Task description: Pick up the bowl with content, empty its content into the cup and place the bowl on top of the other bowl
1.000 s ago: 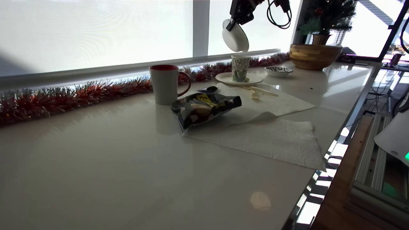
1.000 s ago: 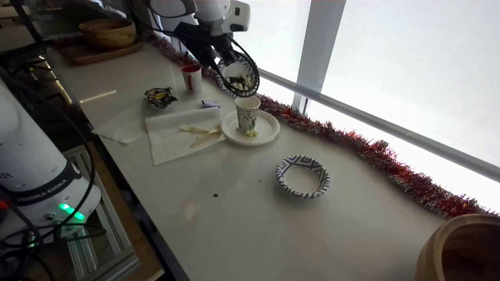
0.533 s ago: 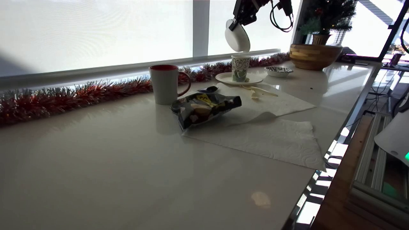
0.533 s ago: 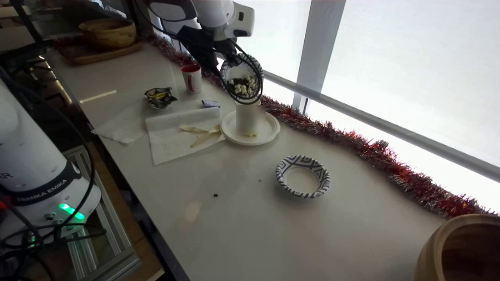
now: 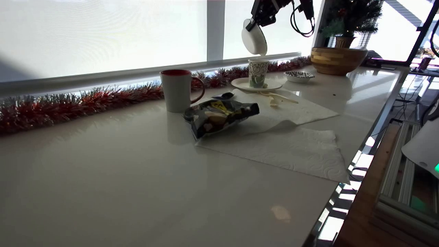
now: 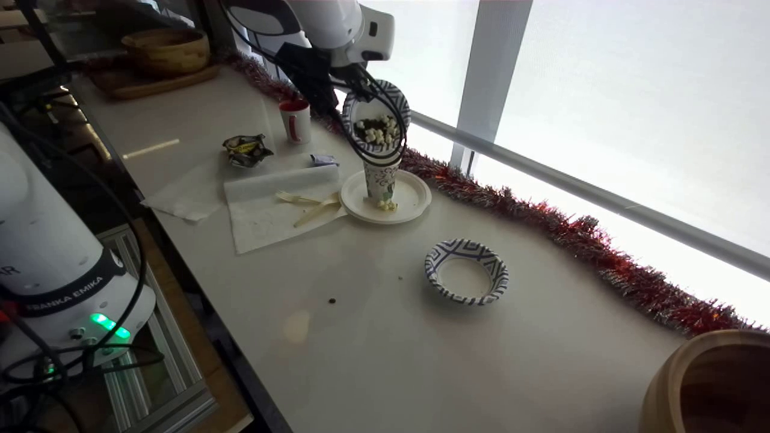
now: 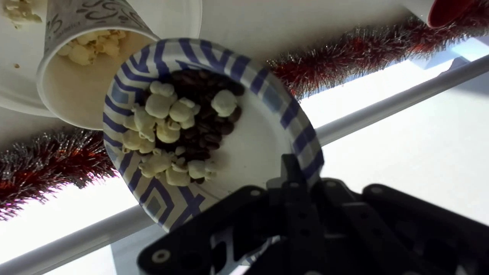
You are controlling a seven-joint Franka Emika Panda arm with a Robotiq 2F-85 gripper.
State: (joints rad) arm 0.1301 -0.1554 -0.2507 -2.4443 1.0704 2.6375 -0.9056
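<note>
My gripper is shut on the rim of the white bowl with blue pattern. The bowl is steeply tilted, and popcorn and dark beans lie against its lower side. It is held just above the cup in both exterior views, where the gripper shows too. The paper cup stands upright on a white plate; in the wrist view its mouth shows popcorn inside, beside the bowl's lower rim. The other bowl, patterned alike, sits empty on the table.
A white mug with red inside, a dark snack bag, paper towels and a plastic fork and knife lie nearby. Tinsel runs along the window. A wooden bowl stands beyond. Some popcorn lies on the plate.
The gripper and held bowl have shifted slightly, rightward in both exterior views, so the bowl is more directly over the cup. The bowl looks a little steeper. Content still shows in it.
</note>
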